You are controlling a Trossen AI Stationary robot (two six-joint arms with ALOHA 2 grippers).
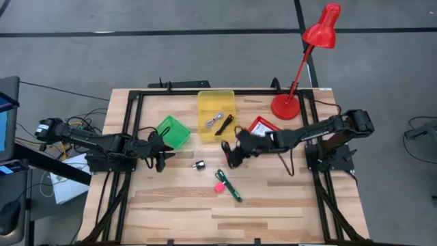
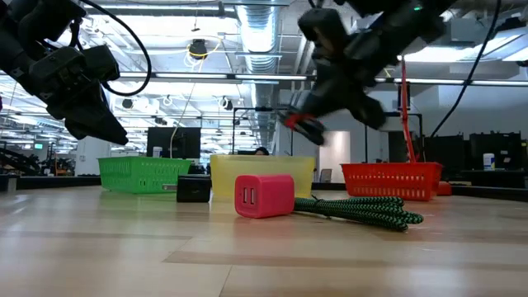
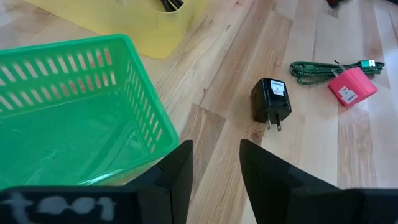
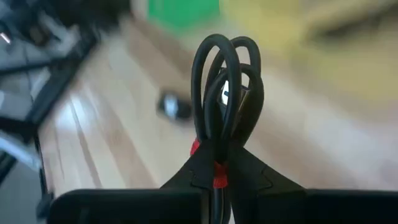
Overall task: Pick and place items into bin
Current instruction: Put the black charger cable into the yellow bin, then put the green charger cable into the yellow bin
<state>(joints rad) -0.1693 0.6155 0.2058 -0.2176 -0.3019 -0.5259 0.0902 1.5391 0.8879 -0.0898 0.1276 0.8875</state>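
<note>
Your right claw (image 4: 217,177) is clamped on a coiled black cable (image 4: 225,93); only the right wrist view shows this plainly, with the loops standing up between the fingers and a red band at the pinch. From above you see only a dark bundle at that claw (image 1: 233,156), held above the surface just in front of the yellow bin (image 1: 216,114). In the low view the claw (image 2: 307,125) hangs clear of the wood with a red tip showing, though the cable itself is hard to make out there.

Your left claw (image 3: 214,168) has its fingers apart around nothing, beside the green basket (image 3: 74,124). Its wrist view gives you the black charger (image 3: 272,99) lying on its side, prongs towards the claw, which the high view shrinks to a small dark lump (image 1: 199,165).

The green braided cable (image 1: 229,185) lies with its long axis slanting from near the middle of the surface towards the front right edge. The pink charger block (image 1: 219,186) touches it on the left side; the low view shows the block (image 2: 264,195) upright with two slots facing the camera.

The yellow bin already holds a silvery item (image 1: 213,120) and a slim black one (image 1: 225,124), both slanting lengthwise. The red basket (image 1: 263,127) sits behind the right arm, near the red lamp (image 1: 304,58)
</note>
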